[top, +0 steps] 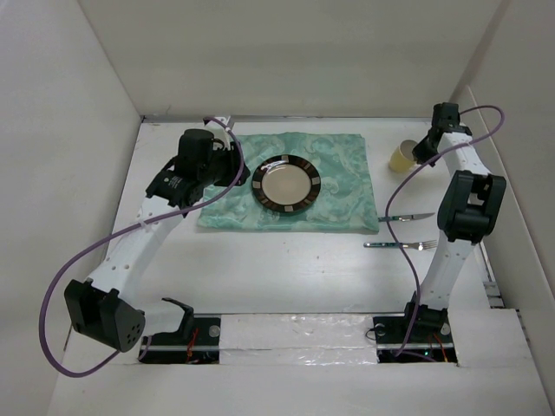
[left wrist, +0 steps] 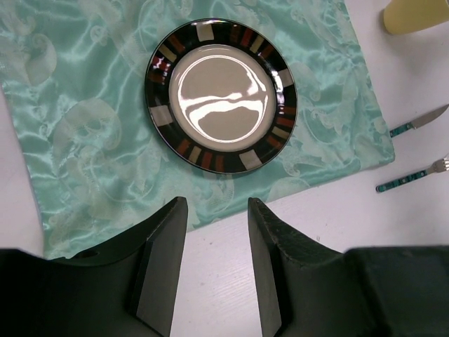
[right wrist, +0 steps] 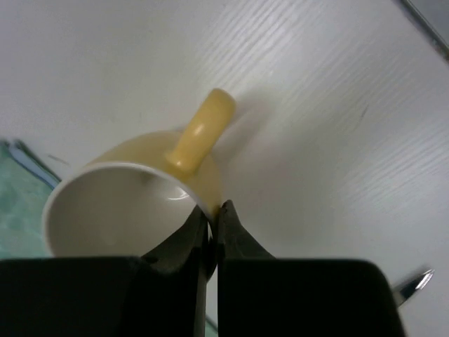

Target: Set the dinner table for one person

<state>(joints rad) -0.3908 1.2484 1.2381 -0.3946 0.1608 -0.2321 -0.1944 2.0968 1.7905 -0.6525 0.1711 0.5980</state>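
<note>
On the white dinner table lies a sea-green cloth with a dark-rimmed plate on it. The plate also shows in the left wrist view. My left gripper is open and empty, above the cloth's left edge. My right gripper is shut on the rim of a yellow mug, one finger inside, one outside; the mug is right of the cloth. A knife and a fork lie right of the cloth.
White walls enclose the table on the left, back and right. Both arm bases sit at the near edge. A purple cable loops beside each arm. The knife and fork show at the right edge of the left wrist view.
</note>
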